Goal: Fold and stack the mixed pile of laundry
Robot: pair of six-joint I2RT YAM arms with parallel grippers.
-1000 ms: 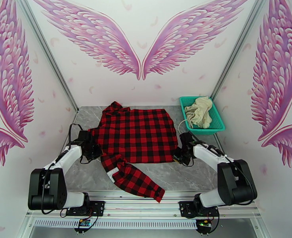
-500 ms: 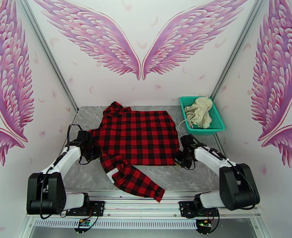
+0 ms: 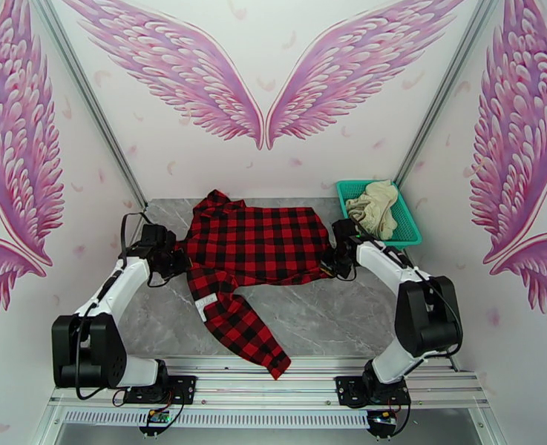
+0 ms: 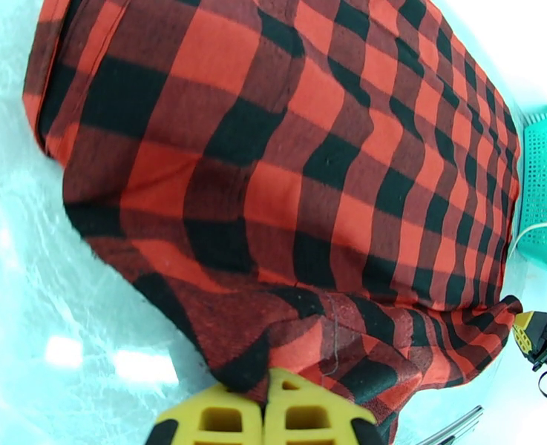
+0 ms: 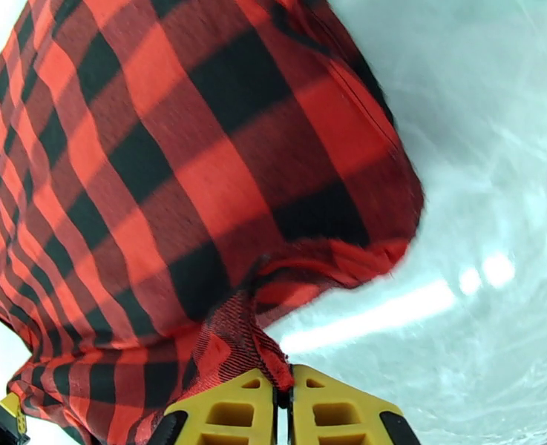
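Two grippers are pinching a shoulder and a hem corner of the checked shirt [image 3: 254, 242], the left gripper [image 3: 175, 262] far from the teal basket [image 3: 392, 246], the right gripper [image 3: 334, 267] near it, while the shirt is lying spread left of that basket.

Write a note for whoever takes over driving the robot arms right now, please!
Left tool: shut on the checked shirt, at its near-left edge.
Right tool: shut on the near-right edge.
The shirt lies spread on the table, with one sleeve trailing toward the arms. The cream garment sits crumpled in the teal basket.
Done: no finished fold visible.
Left: fold the shirt, fetch and fold the cream garment, stack both.
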